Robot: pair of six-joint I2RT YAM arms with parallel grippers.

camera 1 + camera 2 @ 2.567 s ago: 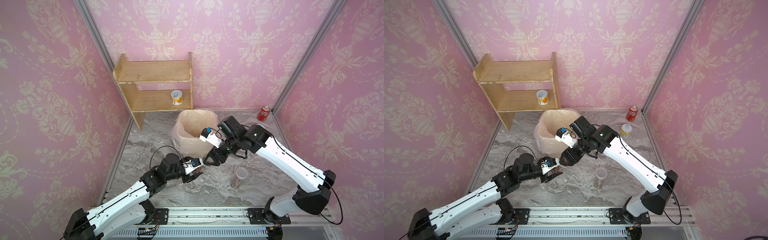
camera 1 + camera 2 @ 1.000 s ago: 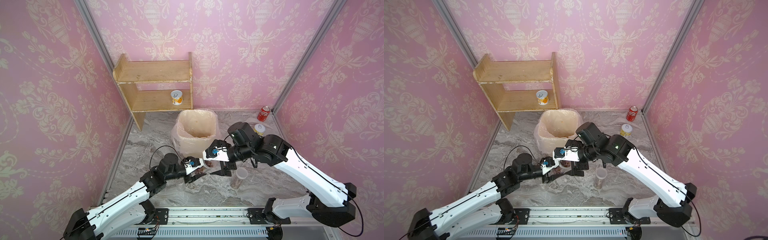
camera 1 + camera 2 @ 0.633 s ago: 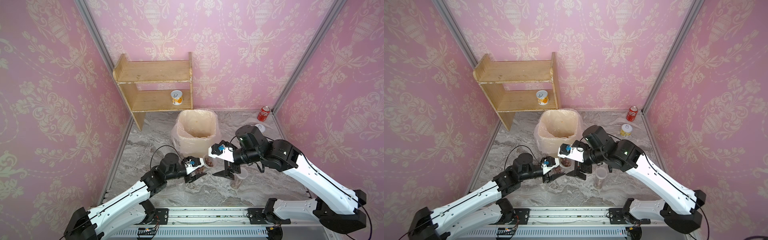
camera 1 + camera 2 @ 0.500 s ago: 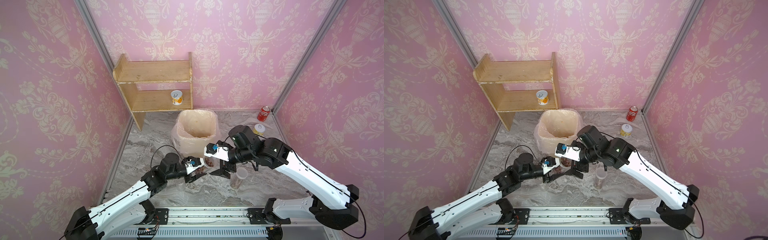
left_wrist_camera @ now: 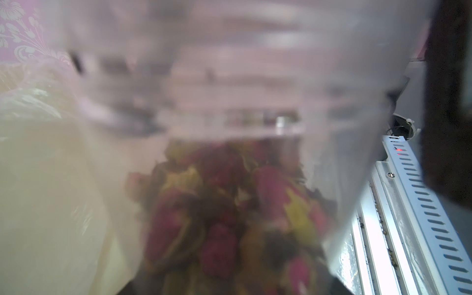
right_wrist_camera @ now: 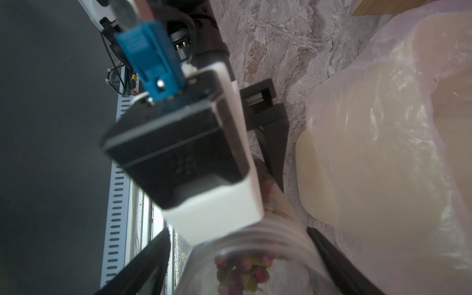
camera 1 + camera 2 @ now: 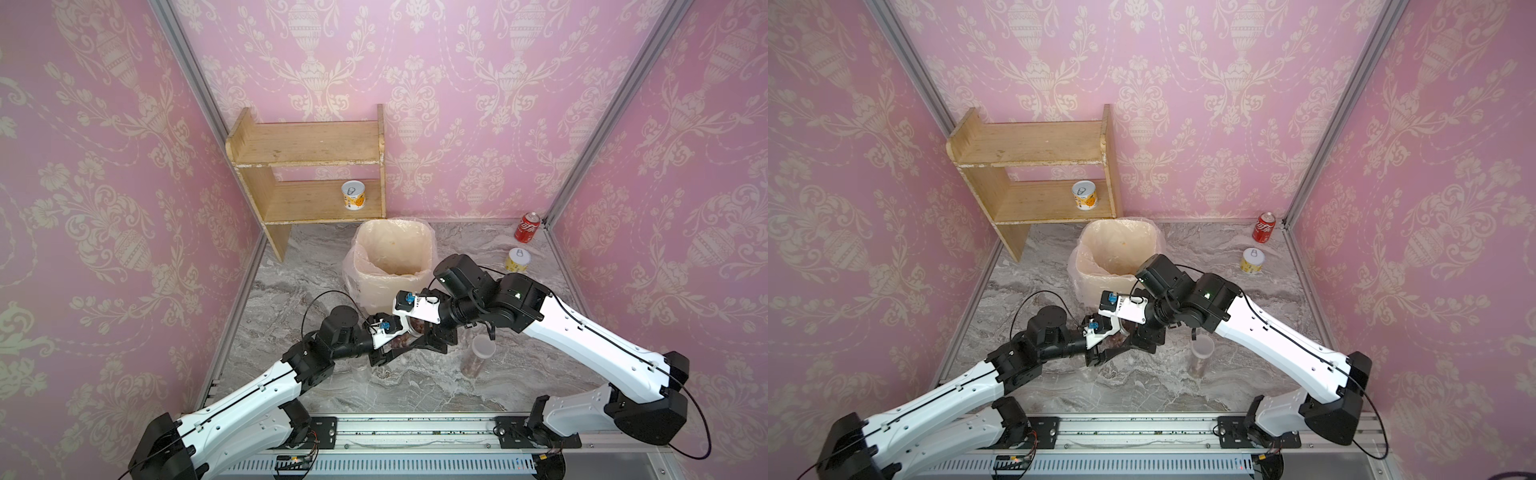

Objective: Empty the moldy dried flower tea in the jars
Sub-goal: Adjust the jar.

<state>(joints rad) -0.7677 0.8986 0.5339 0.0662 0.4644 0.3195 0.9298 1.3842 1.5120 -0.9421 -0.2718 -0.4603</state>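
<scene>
A short clear jar (image 7: 402, 341) with the moldy dried flower tea (image 5: 229, 217) inside is held low over the floor in front of the bin, my left gripper (image 7: 395, 347) shut on it. My right gripper (image 6: 237, 255) is open around the jar's upper end (image 6: 255, 250). One of its fingers (image 6: 148, 258) stands apart from the jar and the other finger (image 6: 329, 252) lies close against it. I cannot tell whether a lid is on. A taller slim jar (image 7: 478, 357) of tea stands upright to the right. A clear object (image 7: 359, 368), perhaps another jar, shows partly beside my left arm.
A bag-lined beige bin (image 7: 428, 257) stands just behind the grippers. At the back left is a wooden shelf (image 7: 307, 145) with a printed tin (image 7: 353, 194) on it. A second tin (image 7: 518, 259) and a red cola can (image 7: 527, 227) stand at the back right. A metal rail (image 7: 415, 432) runs along the front.
My right arm came down from the bin's front edge, swung a little right, then back onto the jar in my left gripper, and its jaws have widened. The left arm held still.
</scene>
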